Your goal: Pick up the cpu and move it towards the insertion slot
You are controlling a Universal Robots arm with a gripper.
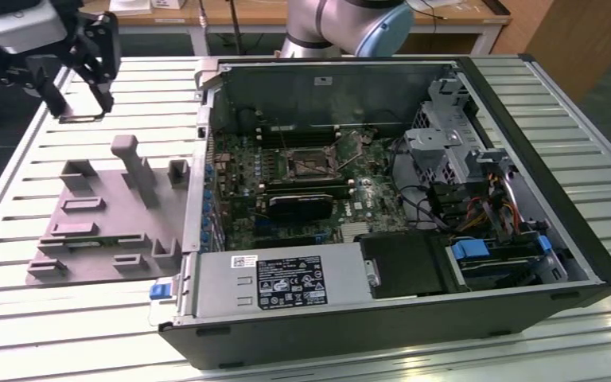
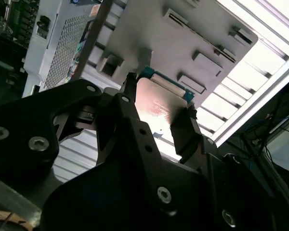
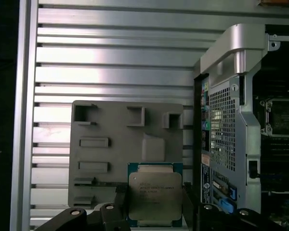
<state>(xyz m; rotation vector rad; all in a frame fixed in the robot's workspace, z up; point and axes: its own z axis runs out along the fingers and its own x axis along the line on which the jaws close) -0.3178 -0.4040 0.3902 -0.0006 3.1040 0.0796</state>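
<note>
My gripper [image 1: 80, 111] hangs above the slatted table at the exterior view's far left, shut on the cpu [image 1: 80, 118], which shows there as a thin flat edge between the fingers. In both wrist views the cpu [image 3: 155, 195] [image 2: 159, 103] is a silver square with a blue-green rim, clamped by the black fingers [image 2: 185, 127] on two opposite sides. It is lifted off the grey fixture plate [image 1: 104, 223]. The insertion slot [image 1: 308, 163], a silvery frame with a dark centre, sits on the motherboard inside the open case, well to the exterior view's right of the gripper, and the first wrist view catches the insertion slot [image 3: 282, 118] too.
The open computer case [image 1: 391, 318] lies on its side with its wall [image 3: 231, 120] between the fixture plate [image 3: 115, 144] and the motherboard. The grey plate carries upright blocks and a tall post [image 1: 130, 163]. A drive cage and cables [image 1: 465, 175] fill the case's right.
</note>
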